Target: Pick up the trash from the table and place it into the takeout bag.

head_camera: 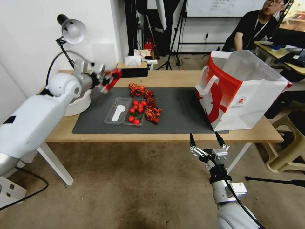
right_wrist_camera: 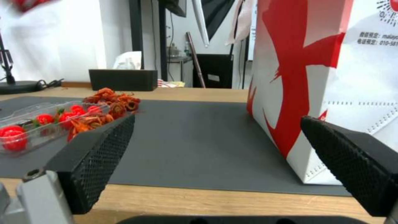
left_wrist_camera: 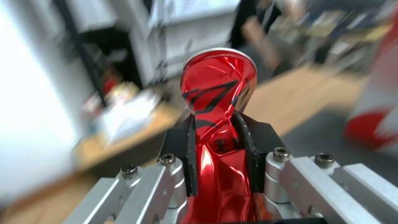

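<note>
1. The left hand (head_camera: 106, 83) grips the crushed red drink can (left_wrist_camera: 218, 93), pinched at its waist, raised above the counter's (head_camera: 165, 78) far left corner, well apart from the takeout bag (head_camera: 241, 92).
2. The bag stands open-topped at the counter's right edge, ready to receive it.
3. The right hand (head_camera: 206, 141) waits open in front of the near edge.

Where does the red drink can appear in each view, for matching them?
Head view: red drink can in the left gripper, above the table's far left.
Left wrist view: can centred, crushed between the fingers.
Right wrist view: can blurred at the top-left corner, partly cut off.
Shared landmark: takeout bag.
</note>
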